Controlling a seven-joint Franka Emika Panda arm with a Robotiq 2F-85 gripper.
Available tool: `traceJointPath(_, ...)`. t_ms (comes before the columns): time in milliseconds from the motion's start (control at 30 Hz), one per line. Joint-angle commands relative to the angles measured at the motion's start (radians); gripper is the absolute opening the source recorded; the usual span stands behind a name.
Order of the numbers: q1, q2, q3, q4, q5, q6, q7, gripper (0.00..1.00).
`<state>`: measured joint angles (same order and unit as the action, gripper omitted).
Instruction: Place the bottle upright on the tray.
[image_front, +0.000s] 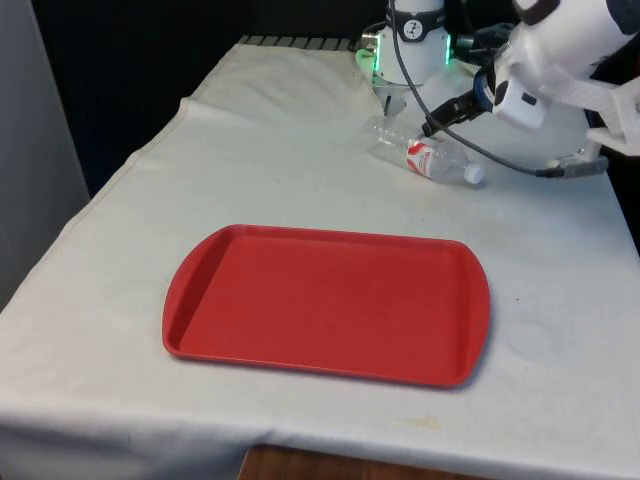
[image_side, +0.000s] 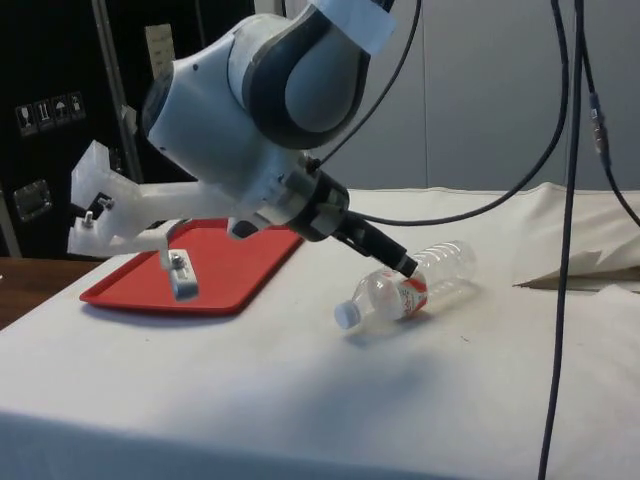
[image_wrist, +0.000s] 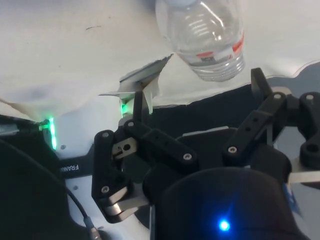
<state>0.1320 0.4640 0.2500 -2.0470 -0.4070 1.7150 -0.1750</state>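
My tool (image_wrist: 198, 95) stands with its two black fingers (image_wrist: 134, 117) spread apart and nothing between them. In the wrist view the ribbed base of the clear plastic bottle with a red-and-white label (image_wrist: 207, 35) lies just beyond the fingertips. That bottle (image_front: 420, 152) lies on its side on the white cloth (image_front: 250, 150) covering the worktop, at the far end and close to my white round base with its green glow (image_front: 415, 40). Its white cap points towards the front view's right. In the side view the bottle (image_side: 410, 290) rests flat on the cloth (image_side: 300, 400), cap towards the camera. The bottle wall is clear through, and I cannot tell whether anything is inside. Around it things are crowded: my bulky white arm (image_front: 570, 40) leans low over that corner, and my black fingers point down at the bottle's label. The fingers look nearly in contact with it, though I cannot tell if they touch. A thin black cable (image_front: 480, 150) sweeps across just above the bottle in the front view. The flat red plastic tray with rounded corners (image_front: 320, 300) sits well apart from the bottle, nearer the front camera at the middle of the worktop. Its raised rim runs all round and its whole red floor is showing. In the side view the tray (image_side: 250, 260) lies beyond my arm (image_side: 270, 90).
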Motion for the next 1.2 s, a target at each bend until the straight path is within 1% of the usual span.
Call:
traceJointPath(0, 0.005, 0.018, -0.001, 0.016, -0.007, -0.017, 0.0, 1.0)
traceJointPath(67, 0.006, 0.03, 0.001, 0.027, -0.011, -0.025, 0.0, 1.0)
traceJointPath(100, 0.002, 0.027, 0.002, 0.025, -0.009, -0.018, 0.0, 1.0)
traceJointPath(133, 0.008, 0.043, 0.002, 0.039, -0.015, -0.033, 0.0, 1.0)
traceJointPath(367, 0.015, 0.089, 0.004, 0.079, -0.028, -0.063, 0.0, 1.0)
traceJointPath(400, 0.011, 0.081, 0.005, 0.072, -0.025, -0.052, 0.0, 1.0)
traceJointPath(433, 0.016, 0.094, 0.004, 0.083, -0.029, -0.066, 0.0, 1.0)
traceJointPath(600, 0.021, 0.13, 0.005, 0.112, -0.039, -0.084, -0.001, 1.0)
traceJointPath(633, 0.021, 0.136, 0.005, 0.117, -0.041, -0.087, -0.001, 1.0)
traceJointPath(667, 0.017, 0.129, 0.007, 0.11, -0.038, -0.078, 0.0, 1.0)
traceJointPath(700, 0.022, 0.142, 0.005, 0.122, -0.043, -0.091, -0.002, 1.0)
traceJointPath(867, 0.02, 0.17, 0.007, 0.136, -0.055, -0.095, -0.004, 1.0)
traceJointPath(933, 0.018, 0.168, 0.008, 0.134, -0.053, -0.09, -0.001, 1.0)
traceJointPath(1033, 0.019, 0.18, 0.007, 0.136, -0.061, -0.09, -0.007, 1.0)
traceJointPath(1167, 0.017, 0.191, 0.006, 0.137, -0.069, -0.086, -0.01, 1.0)
